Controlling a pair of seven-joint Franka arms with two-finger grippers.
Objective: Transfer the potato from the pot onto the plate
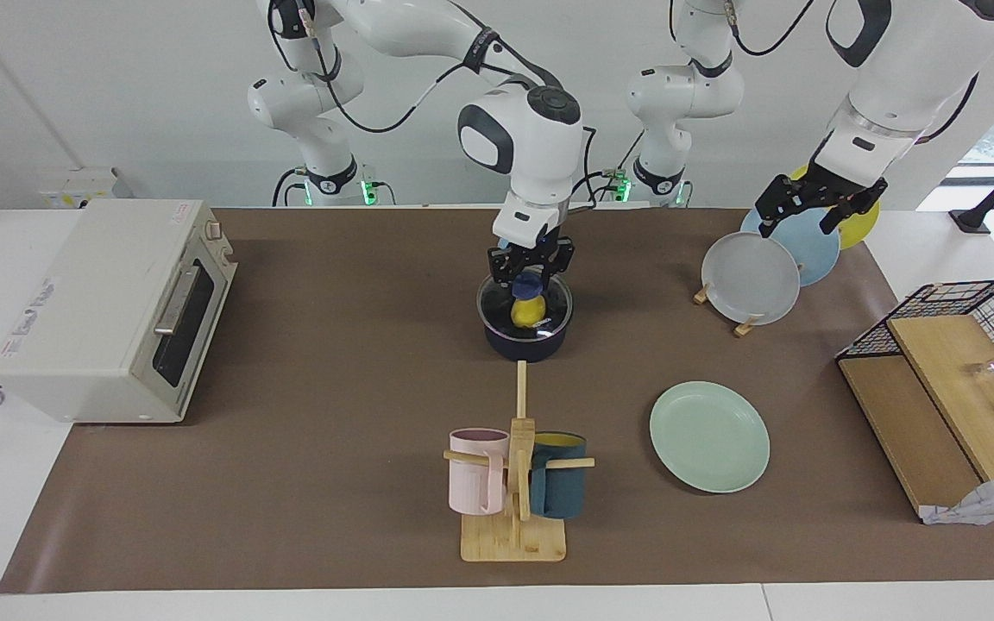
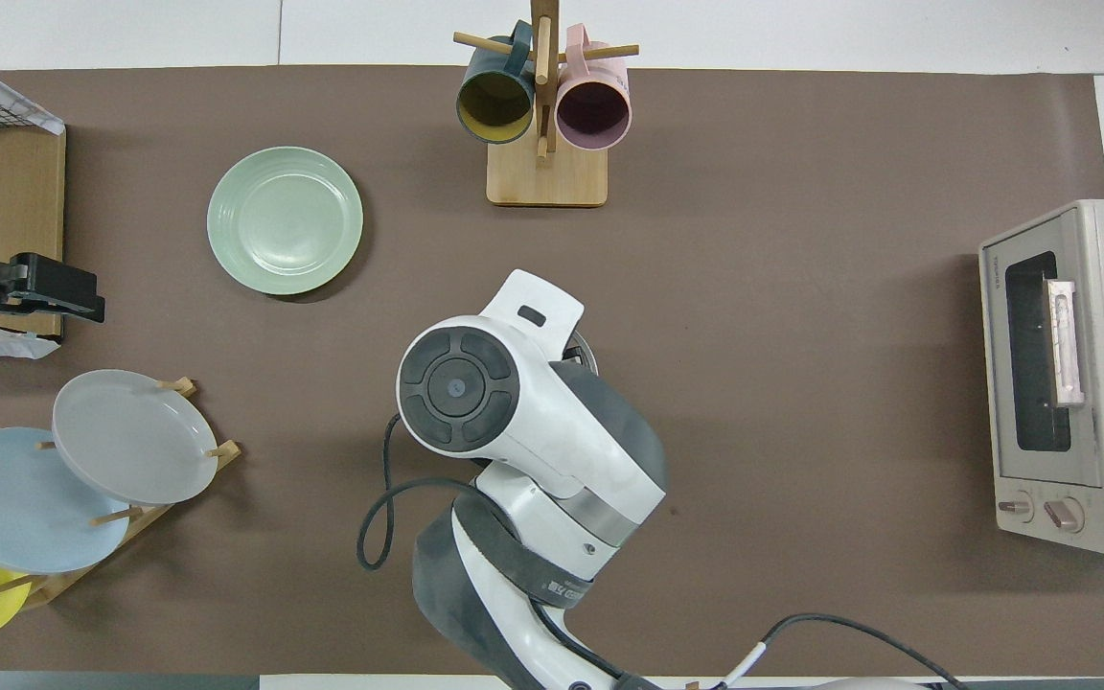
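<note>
Nearest the facing camera, a wooden mug rack (image 1: 514, 509) is seen with a pink mug (image 1: 476, 472) and a dark teal mug (image 1: 559, 476) hung on it. Beside it, toward the left arm's end of the table, the mint-green plate (image 1: 709, 436) is laid flat and bare. Nearer the robots, the pot (image 1: 525, 332) is placed at mid-table, and the potato (image 1: 528, 310) is seen above it. The right gripper (image 1: 529, 280) is held above the pot, its fingers clamped on the potato. The left gripper (image 1: 818, 210) is held waiting with its fingers spread wide over the plate rack (image 1: 726, 312), where a grey plate (image 1: 749, 278) and a light blue plate (image 1: 812, 246) are propped
</note>
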